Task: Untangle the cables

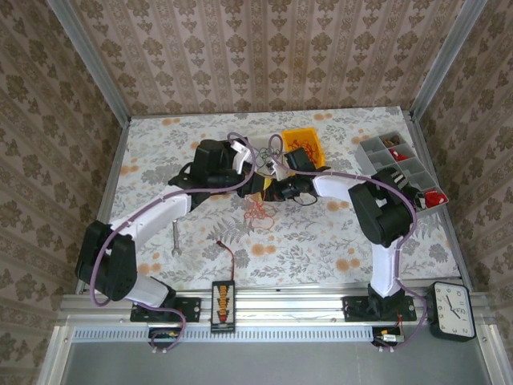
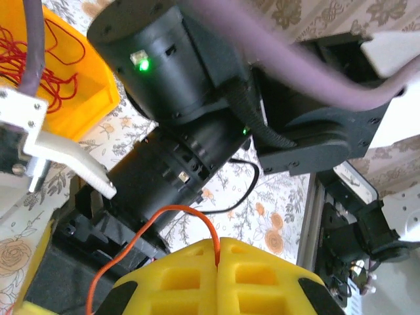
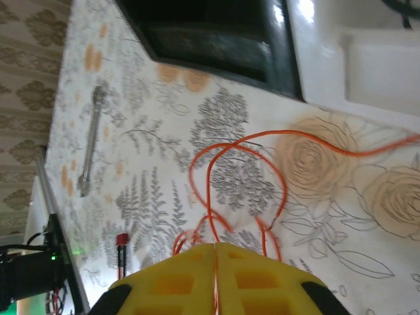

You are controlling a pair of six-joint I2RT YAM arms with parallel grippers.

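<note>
Mid-table, L tool (image 2: 216, 244) & R tool (image 3: 215, 248) each clamped on 1 orange cable (image 2: 177, 208).

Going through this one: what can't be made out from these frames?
- Top view: how the cables cross one another; the strands are too thin to trace.
- Left wrist view: where the orange strand pinched in the left gripper ends; cut off by the bottom edge.
- Right wrist view: past the right gripper, one orange loop leaves the right edge, blurred.
- Top view: the parts organizer's contents; too small.

Two grippers (image 2: 218, 248) (image 3: 215, 249), one tangle of cables (image 1: 255, 208)
</note>
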